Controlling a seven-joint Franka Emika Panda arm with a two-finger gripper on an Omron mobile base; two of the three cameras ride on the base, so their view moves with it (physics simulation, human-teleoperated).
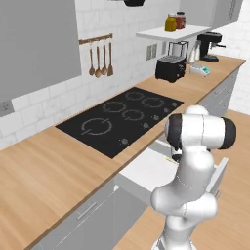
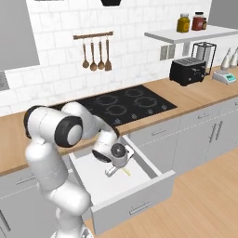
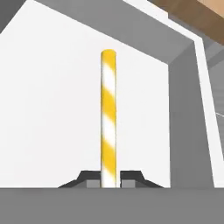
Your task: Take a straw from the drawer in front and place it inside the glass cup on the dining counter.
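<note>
The straw (image 3: 108,118), a thin straight stick striped yellow and white, lies on the white floor of the open drawer (image 2: 153,174), a shallow wide white box with a light grey flat front panel pulled out from under the wooden worktop. In the hand view we see it run straight away from the gripper (image 3: 108,180), its near end pinched between the two small dark fingertips (image 3: 89,178), which stand closed tight against its sides. So we read the gripper as closed on the straw, with almost no gap left between the jaws. In the right base view we see the white arm bent down into the drawer, the hand low over its floor near the middle, and a short pale-yellow piece of the straw (image 2: 125,172) showing just beside the hand on its right. In the left base view the arm's bulky joints stand in front of the drawer (image 1: 146,171), hiding most of it. On the worktop behind the drawer sits the black cooktop (image 2: 123,104) with ring markings. Farther right along the worktop stands a black toaster (image 2: 187,70), and wooden utensils (image 2: 96,55) hang from a rail on the white tiled wall above.
</note>
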